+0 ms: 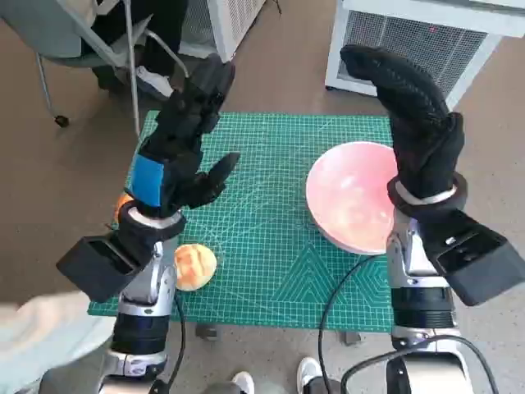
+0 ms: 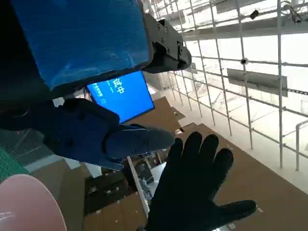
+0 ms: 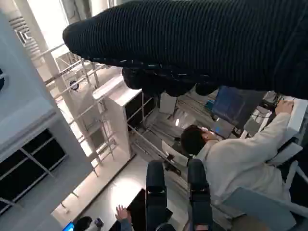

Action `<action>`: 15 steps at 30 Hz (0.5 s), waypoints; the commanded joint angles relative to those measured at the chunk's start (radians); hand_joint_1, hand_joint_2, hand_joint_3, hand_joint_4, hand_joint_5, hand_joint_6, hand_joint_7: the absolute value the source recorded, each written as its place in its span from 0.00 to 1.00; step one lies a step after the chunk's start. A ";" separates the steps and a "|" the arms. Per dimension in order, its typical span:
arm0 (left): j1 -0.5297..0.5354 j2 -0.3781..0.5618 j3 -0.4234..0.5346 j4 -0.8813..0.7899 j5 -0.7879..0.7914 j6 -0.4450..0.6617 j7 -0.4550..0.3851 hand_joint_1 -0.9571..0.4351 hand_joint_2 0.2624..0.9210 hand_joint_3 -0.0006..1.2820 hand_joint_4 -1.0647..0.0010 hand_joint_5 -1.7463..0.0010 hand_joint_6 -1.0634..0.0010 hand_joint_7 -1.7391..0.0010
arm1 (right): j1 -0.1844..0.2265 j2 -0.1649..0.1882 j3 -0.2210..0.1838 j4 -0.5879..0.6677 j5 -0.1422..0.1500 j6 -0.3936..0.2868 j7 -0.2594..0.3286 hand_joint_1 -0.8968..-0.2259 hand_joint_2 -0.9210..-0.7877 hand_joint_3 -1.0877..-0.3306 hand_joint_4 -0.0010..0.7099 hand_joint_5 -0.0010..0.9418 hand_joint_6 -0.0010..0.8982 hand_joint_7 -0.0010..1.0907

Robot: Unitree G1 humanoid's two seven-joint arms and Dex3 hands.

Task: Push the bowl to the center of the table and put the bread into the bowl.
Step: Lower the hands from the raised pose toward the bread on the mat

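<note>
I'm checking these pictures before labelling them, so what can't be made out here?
- Bowl: head view, near-right rim hidden behind the right hand and wrist.
- Bread: head view, left side covered by the left forearm; an orange thing behind the left hand cannot be identified.
- Right wrist view: table not shown.

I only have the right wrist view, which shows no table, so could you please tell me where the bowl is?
Observer: The pink bowl sits on the right part of the green mat, off center, by the right forearm.
Operator: Thank you. Where is the bread?
Observer: The bread lies at the mat's near left edge, beside the left forearm, outside the bowl.
Operator: Is either robot hand holding anything?
Observer: No. The left robot hand and right robot hand are raised above the mat, fingers apart, empty.
</note>
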 commanded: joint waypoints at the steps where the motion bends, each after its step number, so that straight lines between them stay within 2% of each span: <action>1: 0.003 0.002 0.002 -0.010 -0.014 -0.002 -0.006 0.34 1.00 0.30 0.75 1.00 0.65 0.98 | 0.025 0.001 0.002 0.000 0.001 0.010 0.008 0.48 0.00 0.37 0.36 0.05 0.00 0.60; 15: -0.010 0.003 0.007 0.001 -0.023 -0.006 -0.017 0.34 1.00 0.30 0.75 1.00 0.65 0.98 | 0.031 0.002 0.001 0.026 -0.019 -0.017 0.000 0.48 0.00 0.38 0.36 0.05 0.00 0.60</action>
